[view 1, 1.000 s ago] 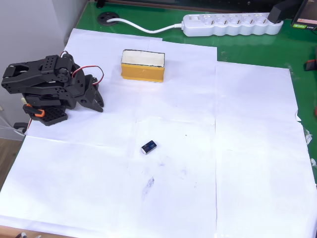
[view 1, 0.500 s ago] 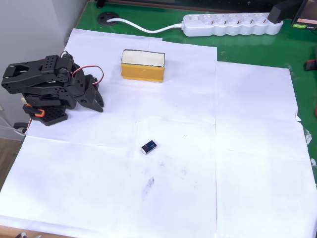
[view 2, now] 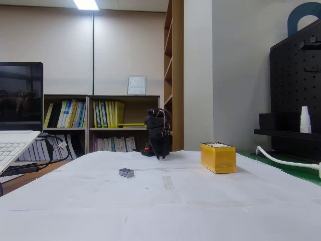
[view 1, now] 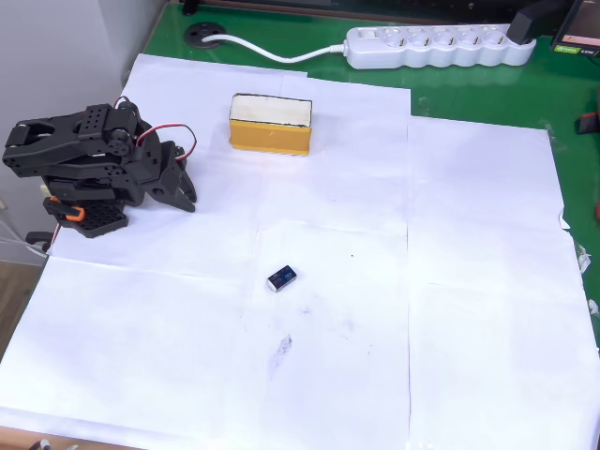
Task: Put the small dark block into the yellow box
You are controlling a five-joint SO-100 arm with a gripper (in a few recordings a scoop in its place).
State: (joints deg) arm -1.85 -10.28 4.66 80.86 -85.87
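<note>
In the overhead view, your arm sits folded at the left edge of the white paper covering the tabletop [view 1: 469,309], its end effector [view 1: 186,195] pointing down toward the sheet with the fingers pressed together and holding nothing. The small dark block [view 1: 282,277] lies flat on the paper near the middle, well apart from the arm. The yellow box [view 1: 270,124] stands farther up, cream top facing the camera, with a white power strip [view 1: 436,45] beyond it on the green surface.

In the fixed view, you see the end effector [view 2: 161,153] low at the far side, the small dark block [view 2: 126,172] left of centre, and the yellow box [view 2: 217,157] to the right.
</note>
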